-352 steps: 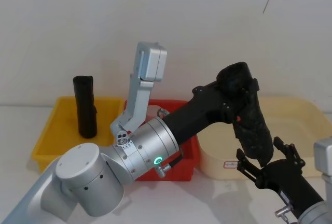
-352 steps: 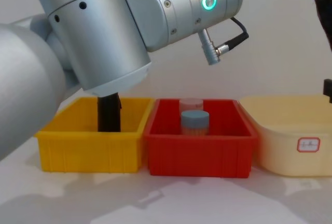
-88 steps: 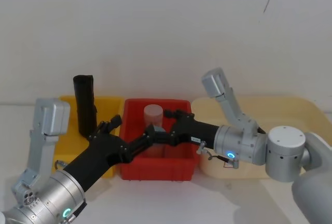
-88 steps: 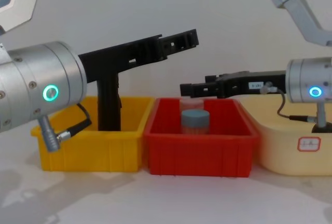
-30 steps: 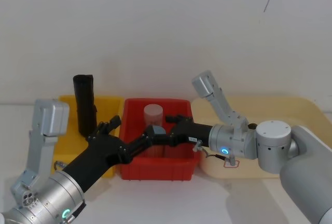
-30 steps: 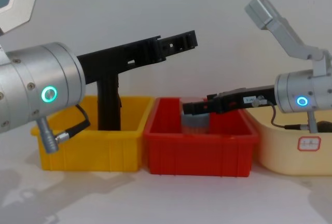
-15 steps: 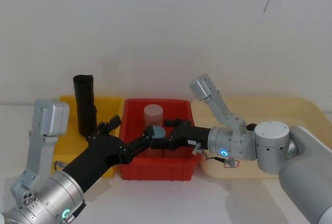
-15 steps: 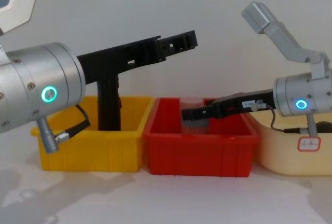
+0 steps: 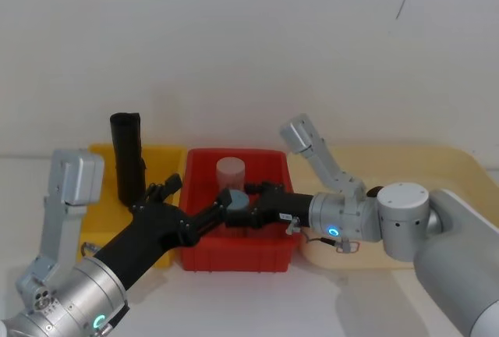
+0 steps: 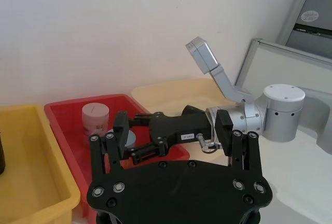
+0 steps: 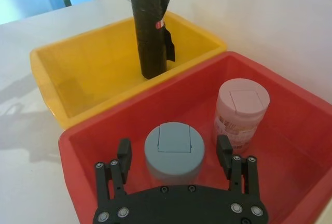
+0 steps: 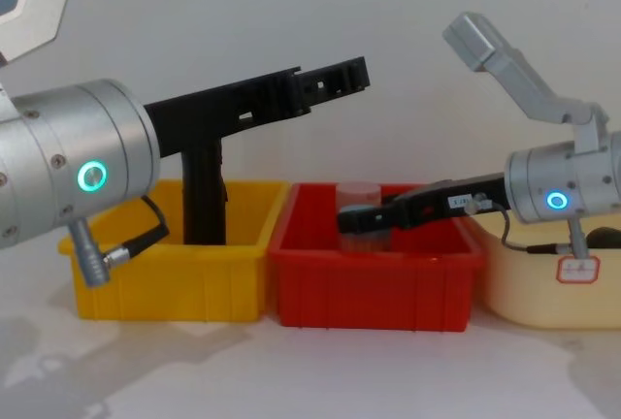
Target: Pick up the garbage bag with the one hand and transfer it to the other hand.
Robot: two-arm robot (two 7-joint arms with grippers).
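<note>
The right gripper (image 11: pixel 175 159) has dipped lower into the red bin (image 9: pixel 273 251) than a moment ago, its fingers spread on both sides of the blue-lidded jar (image 11: pixel 174 150). The left gripper (image 12: pixel 335 75) stays up over the bins, fingers spread and holding nothing. The right wrist view shows the pink jar (image 11: pixel 241 112) too. The garbage bag (image 9: pixel 127 159) stands in the yellow bin (image 9: pixel 70 212), far left.

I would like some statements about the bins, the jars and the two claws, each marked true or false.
1. The black garbage bag roll stands upright in the yellow bin. True.
2. The right claw is shut on the roll. False: it is open, either side of the blue-lidded jar.
3. Both jars are in the red bin. True.
4. The left claw holds the pink-lidded jar. False: it is open and empty.
</note>
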